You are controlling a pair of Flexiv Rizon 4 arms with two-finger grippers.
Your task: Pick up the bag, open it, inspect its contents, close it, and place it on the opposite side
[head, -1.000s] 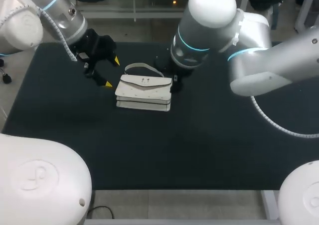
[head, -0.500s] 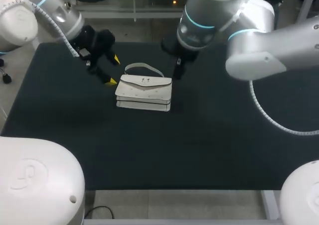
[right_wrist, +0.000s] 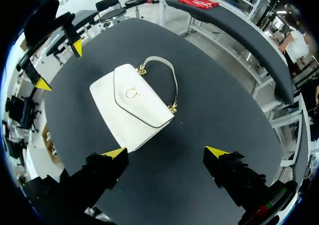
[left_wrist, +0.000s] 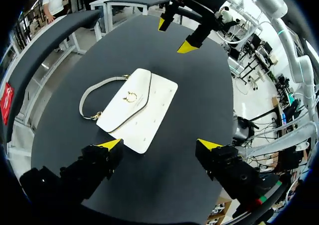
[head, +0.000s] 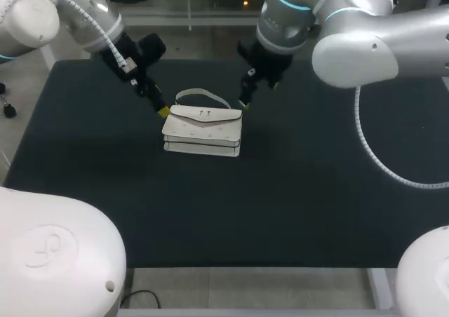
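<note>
— What is the bag (head: pixel 203 129) made of?

— Smooth white stuff, leather-like, cut as a flat rectangle. A pointed flap (right_wrist: pixel 137 100) lies shut over its face, dotted with small marks in rows. At the flap's middle sits a small gold clasp (right_wrist: pixel 131 92).

— And the strap (right_wrist: pixel 169 78)?

— Thin and pale, bent in a loop off the bag's far long edge, with gold fittings at both ends. It rests on the surface (head: pixel 295 191).

— The surface itself?

— Dark and matte, with rounded edges. The bag lies flap-up in its far half, about midway across and well apart from every edge. The widest stretch of dark surface runs toward the right edge.

— Where is the left end effector (left_wrist: pixel 159 144)?

— Over the bag's left end, fingers spread wide, nothing between them. In the head view one yellow tip shows just beside the bag's far left corner; whether it touches, I cannot tell.

— And the right end effector (right_wrist: pixel 165 152)?

— Over the bag's right end, near the far right corner, fingers likewise spread wide, gripping nothing. The bag lies between the two.
</note>
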